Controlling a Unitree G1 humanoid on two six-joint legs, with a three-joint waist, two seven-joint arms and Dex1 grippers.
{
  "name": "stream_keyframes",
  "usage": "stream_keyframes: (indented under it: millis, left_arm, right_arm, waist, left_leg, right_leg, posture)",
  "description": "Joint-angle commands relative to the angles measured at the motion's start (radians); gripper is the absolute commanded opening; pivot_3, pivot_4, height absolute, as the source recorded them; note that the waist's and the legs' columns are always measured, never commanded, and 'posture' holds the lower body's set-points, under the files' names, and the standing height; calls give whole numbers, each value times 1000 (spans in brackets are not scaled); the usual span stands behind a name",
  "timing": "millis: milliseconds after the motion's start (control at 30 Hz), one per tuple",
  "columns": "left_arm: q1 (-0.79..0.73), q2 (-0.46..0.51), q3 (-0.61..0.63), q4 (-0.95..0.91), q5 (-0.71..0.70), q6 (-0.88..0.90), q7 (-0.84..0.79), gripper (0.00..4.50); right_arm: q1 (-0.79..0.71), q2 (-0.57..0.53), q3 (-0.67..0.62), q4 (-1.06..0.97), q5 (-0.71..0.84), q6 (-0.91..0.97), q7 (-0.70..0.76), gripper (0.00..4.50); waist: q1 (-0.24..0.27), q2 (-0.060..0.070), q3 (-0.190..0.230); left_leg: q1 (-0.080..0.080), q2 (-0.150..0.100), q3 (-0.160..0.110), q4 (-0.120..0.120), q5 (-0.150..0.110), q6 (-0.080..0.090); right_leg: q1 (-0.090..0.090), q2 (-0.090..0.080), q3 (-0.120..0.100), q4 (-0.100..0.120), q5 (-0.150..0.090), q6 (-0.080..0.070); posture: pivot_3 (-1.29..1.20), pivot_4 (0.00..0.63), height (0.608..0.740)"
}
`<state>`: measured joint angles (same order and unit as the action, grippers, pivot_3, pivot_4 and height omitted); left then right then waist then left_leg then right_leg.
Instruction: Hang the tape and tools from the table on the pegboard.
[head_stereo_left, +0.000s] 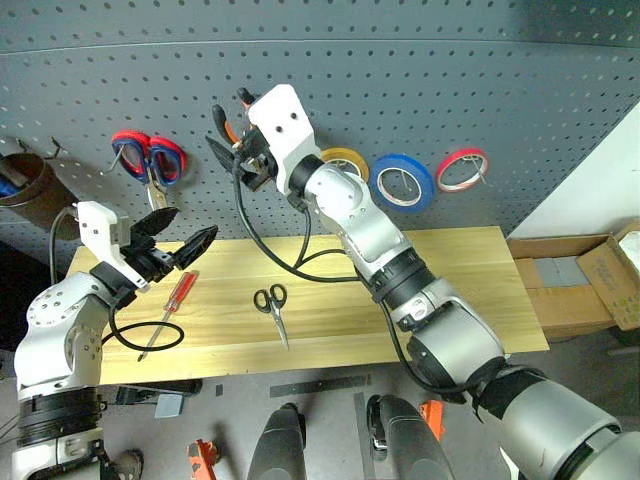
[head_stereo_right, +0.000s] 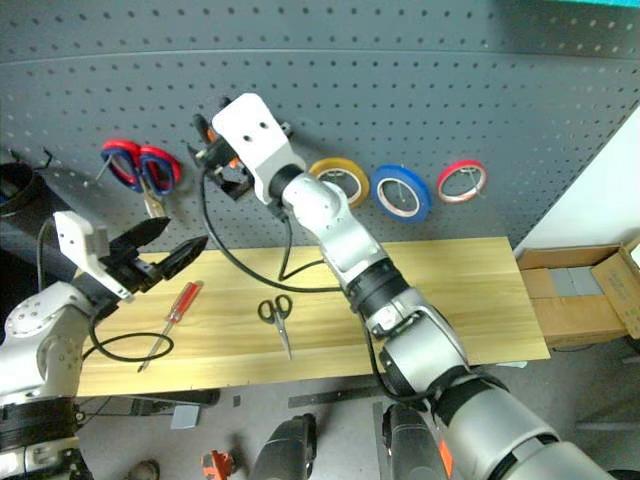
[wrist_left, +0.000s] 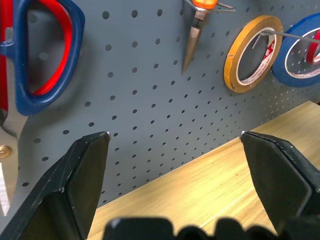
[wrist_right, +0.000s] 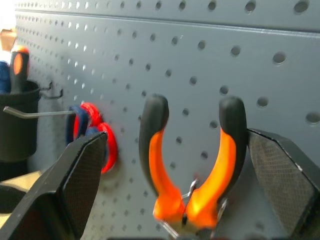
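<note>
- The right gripper (wrist_right: 172, 150) is up at the pegboard (head_stereo_left: 420, 90), its fingers (wrist_right: 82, 175) spread wide on either side of the orange-and-black pliers (wrist_right: 187, 165); no contact shows.
- The pliers hang on the pegboard, handles up.
- The left gripper (head_stereo_left: 180, 240) hovers over the tabletop's (head_stereo_left: 450, 290) left end, fingers (wrist_left: 80, 175) apart and empty.
- Just below it the red-handled screwdriver (head_stereo_left: 170, 310) lies on the tabletop; the black-handled scissors (head_stereo_left: 273, 308) lie near the middle.
- The blue tape (head_stereo_left: 402, 183) hangs on the pegboard between a yellow ring (head_stereo_left: 346, 160) and a red ring (head_stereo_left: 462, 169).
- Red-and-blue scissors (head_stereo_left: 150, 160) hang further left.
</note>
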<state>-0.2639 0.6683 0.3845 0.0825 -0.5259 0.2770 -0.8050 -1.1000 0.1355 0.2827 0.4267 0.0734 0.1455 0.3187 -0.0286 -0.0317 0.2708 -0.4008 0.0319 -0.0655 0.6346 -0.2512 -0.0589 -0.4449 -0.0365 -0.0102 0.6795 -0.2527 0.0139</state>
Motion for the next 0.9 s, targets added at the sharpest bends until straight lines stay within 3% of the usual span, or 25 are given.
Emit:
stream_keyframes:
  millis: [33, 133, 333, 533, 733, 900]
  left_arm:
    - [19, 4, -5, -36, 16, 8, 22, 4500]
    - [47, 16, -31, -60, 39, 52, 44, 4500]
    - [85, 34, -75, -109, 88, 139, 97, 4500]
    - [139, 10, -161, -221, 137, 290, 196, 4500]
    - [171, -93, -218, -351, 166, 532, 402, 4500]
    - [225, -243, -267, -466, 172, 745, 574, 4500]
  right_arm:
    - [68, -99, 6, -369, 77, 239, 129, 4481]
    - [138, -182, -4, -574, 141, 400, 189, 4481]
    - [261, -293, -13, -796, 212, 566, 239, 4481]
    - [458, -503, 12, -1023, 355, 701, 398, 4481]
    - [613, -690, 52, -1123, 396, 722, 488, 4481]
    - [674, -744, 71, -1144, 382, 707, 487, 4481]
  waist:
    - [0, 0, 0]
    - [-1, 0, 0]
    - [-7, 0, 0]
    - [-5, 1, 3]
    - [-5, 0, 12]
    - [-13, 0, 17]
  left_leg:
    - [0, 0, 0, 0, 0, 0]
    - [0, -1, -1, 1, 0, 0]
    - [1, 0, -3, 3, 0, 0]
    - [1, -1, -3, 6, 0, 0]
    - [1, -1, -4, 8, 0, 0]
    - [1, -1, -4, 10, 0, 0]
  right_leg:
    - [0, 0, 0, 0, 0, 0]
    - [1, 0, 0, 0, 0, 0]
    - [2, 1, -1, 1, 0, 0]
    - [4, 1, -1, 0, 0, 0]
    - [5, 1, -1, 0, -1, 2]
    - [6, 2, 0, 1, -3, 6]
  posture:
    - [26, 271, 740]
    - [12, 273, 740]
    - [-1, 280, 740]
    - [-19, 289, 740]
    - [-41, 304, 740]
    - [-55, 316, 740]
